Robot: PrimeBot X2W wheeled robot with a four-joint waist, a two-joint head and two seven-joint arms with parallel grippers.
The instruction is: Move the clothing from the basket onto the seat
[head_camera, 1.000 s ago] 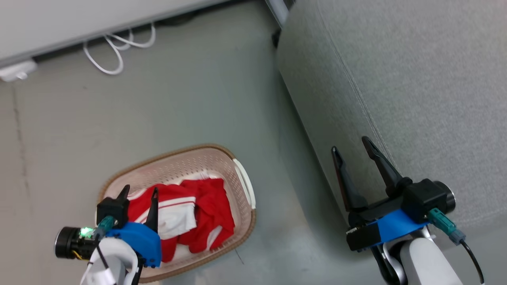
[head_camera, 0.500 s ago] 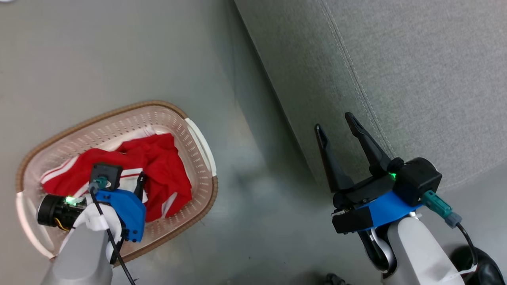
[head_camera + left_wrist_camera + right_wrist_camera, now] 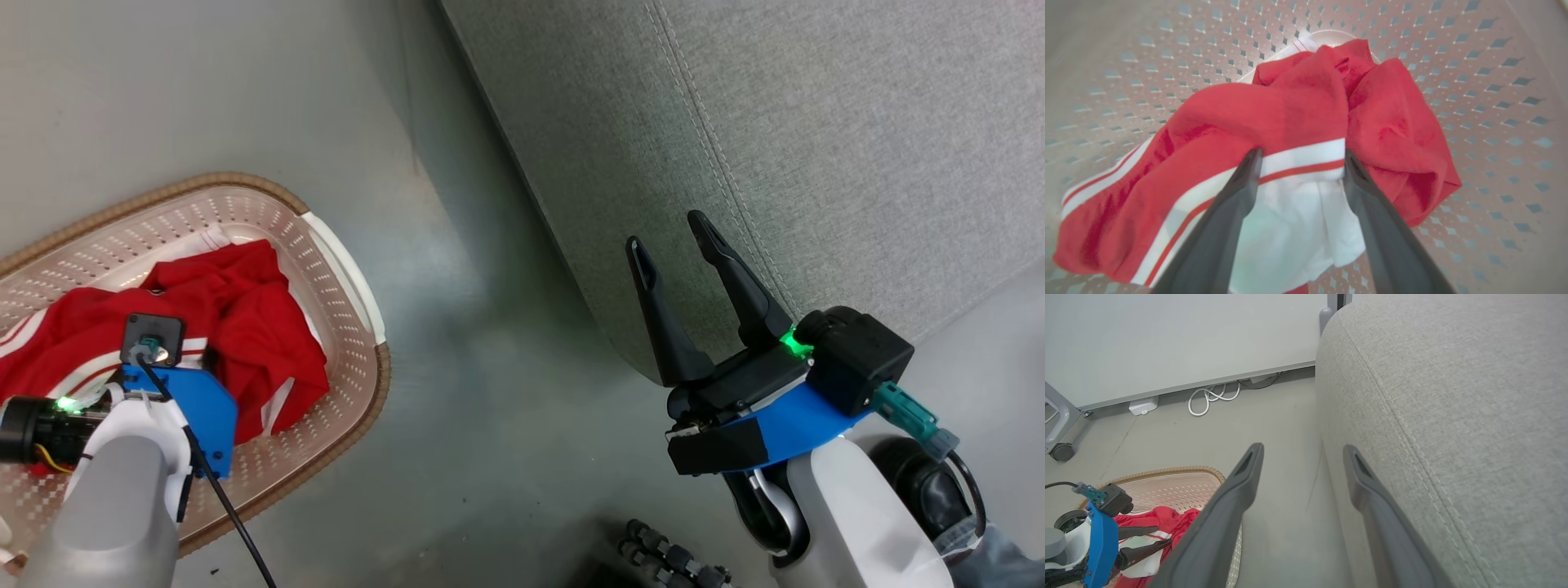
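The clothes (image 3: 245, 302) lie heaped in the basket (image 3: 347, 273) at left, where the left claw (image 3: 1302, 157) is spread wide, straddling their white panel. Best to press deeper and pinch a thick fold before lifting. The right claw (image 3: 669, 233) hangs wide and empty beside the sofa seat (image 3: 816, 122)

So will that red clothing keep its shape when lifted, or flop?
Probably floppy: the clothing lies crumpled in soft folds, so it should sag from the left tool. Likely light: the fabric looks thin. A trailing part might drag over the basket wall, since the heap spreads wider than the tool's opening.
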